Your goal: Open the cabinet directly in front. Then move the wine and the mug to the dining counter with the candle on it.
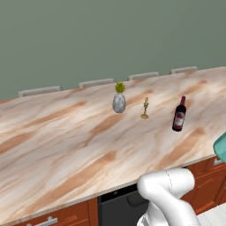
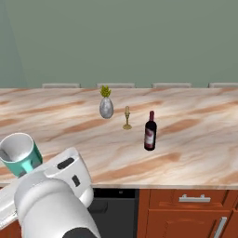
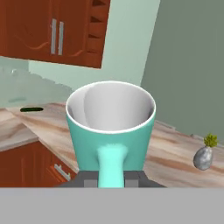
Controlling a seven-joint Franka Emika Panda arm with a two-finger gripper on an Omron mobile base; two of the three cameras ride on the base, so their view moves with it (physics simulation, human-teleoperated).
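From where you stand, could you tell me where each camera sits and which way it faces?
Left base view: behind the arm, left, facing the dining counter; white arm lower right.
Right base view: behind, right; arm lower left, mug held up.
Hand view: on the hand, along the jaws shut on the mug, toward the cabinet.
Shared by both base views: wine, candle, vase.

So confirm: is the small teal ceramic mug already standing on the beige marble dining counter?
No: the small teal ceramic mug is held up in the gripper, off the beige marble dining counter where the dark wine bottle stands.
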